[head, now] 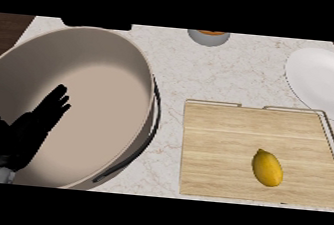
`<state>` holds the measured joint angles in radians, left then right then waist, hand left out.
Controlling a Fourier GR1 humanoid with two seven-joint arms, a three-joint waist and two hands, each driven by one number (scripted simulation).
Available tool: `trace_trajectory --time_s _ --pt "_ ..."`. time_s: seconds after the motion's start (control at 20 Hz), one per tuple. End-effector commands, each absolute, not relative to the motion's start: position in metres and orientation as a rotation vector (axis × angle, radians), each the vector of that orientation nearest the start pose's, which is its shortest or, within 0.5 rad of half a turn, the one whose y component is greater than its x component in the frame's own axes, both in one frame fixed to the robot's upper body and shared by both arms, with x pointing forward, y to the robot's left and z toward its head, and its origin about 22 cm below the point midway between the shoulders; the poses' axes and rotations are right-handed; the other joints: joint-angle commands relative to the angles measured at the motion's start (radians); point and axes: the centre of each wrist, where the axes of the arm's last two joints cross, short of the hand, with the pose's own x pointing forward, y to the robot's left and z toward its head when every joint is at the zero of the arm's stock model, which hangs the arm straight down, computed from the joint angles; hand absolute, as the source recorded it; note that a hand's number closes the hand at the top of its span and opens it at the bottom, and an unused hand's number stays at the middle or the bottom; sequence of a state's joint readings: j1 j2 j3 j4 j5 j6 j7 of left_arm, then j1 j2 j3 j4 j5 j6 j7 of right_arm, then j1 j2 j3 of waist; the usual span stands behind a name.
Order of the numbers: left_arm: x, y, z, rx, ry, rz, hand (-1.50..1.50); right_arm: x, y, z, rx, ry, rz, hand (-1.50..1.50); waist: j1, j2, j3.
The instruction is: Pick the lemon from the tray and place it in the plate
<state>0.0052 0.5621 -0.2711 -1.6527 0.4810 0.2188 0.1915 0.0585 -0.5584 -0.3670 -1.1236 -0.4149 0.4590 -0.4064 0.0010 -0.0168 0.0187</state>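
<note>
Yellow lemon lying on wooden tray at right, white plate beyond tray's far right corner, left hand released, fingers straight, over large beige bowl on marble desk, right hand unseen.

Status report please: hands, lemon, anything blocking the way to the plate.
Left hand open, over big bowl. Right hand not in view. Lemon on tray, untouched. Plate beyond tray, nothing between.

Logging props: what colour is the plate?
White, plain, no pattern; the plate shows best in the head view, at the right.
</note>
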Motion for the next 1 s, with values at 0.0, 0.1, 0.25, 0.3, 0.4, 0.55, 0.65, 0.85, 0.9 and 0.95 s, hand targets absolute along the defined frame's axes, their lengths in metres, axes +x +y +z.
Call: trace_trajectory --time_s 0.0,0.1,0.25,0.3,0.4,0.55,0.65,0.85,0.9,0.95 --pt "0.227 0.253 -0.001 0.008 -1.194 -0.018 0.0 0.188 -0.484 0.017 -0.074 -1.606 0.194 -1.5 -0.017 0.025 -0.019" --pt "0.218 0.257 -0.01 0.012 -1.196 -0.012 0.0 0.196 -0.486 0.03 -0.079 -1.581 0.25 -1.5 -0.009 0.024 -0.02" --pt "0.215 0.262 -0.013 0.014 -1.193 -0.003 0.0 0.196 -0.47 0.029 -0.081 -1.538 0.319 -1.5 -0.019 0.02 -0.021" --pt "0.215 0.248 -0.008 0.021 -1.196 -0.017 0.0 0.205 -0.468 0.038 -0.111 -1.537 0.334 -1.5 -0.017 0.02 -0.021" --pt "0.219 0.255 -0.011 0.014 -1.184 -0.024 0.0 0.204 -0.453 0.029 -0.079 -1.522 0.353 -1.5 -0.021 0.02 -0.021" --pt "0.215 0.251 -0.017 0.018 -1.173 -0.005 0.0 0.213 -0.436 0.032 -0.091 -1.524 0.376 -1.5 -0.022 0.021 -0.021" --pt "0.207 0.248 -0.02 0.016 -1.177 -0.005 0.0 0.204 -0.418 0.02 -0.137 -1.503 0.372 -1.5 -0.028 0.019 -0.021" --pt "0.22 0.254 -0.017 0.015 -1.192 -0.005 0.0 0.213 -0.39 0.015 -0.089 -1.435 0.44 -1.5 -0.029 0.022 -0.021" --pt "0.214 0.247 -0.009 0.004 -1.209 -0.034 0.0 0.22 -0.393 0.024 -0.074 -1.419 0.437 -1.5 -0.016 0.019 -0.02" --pt "0.213 0.245 -0.009 0.015 -1.201 0.009 0.0 0.215 -0.393 0.03 -0.047 -1.42 0.445 -1.5 -0.022 0.018 -0.021"
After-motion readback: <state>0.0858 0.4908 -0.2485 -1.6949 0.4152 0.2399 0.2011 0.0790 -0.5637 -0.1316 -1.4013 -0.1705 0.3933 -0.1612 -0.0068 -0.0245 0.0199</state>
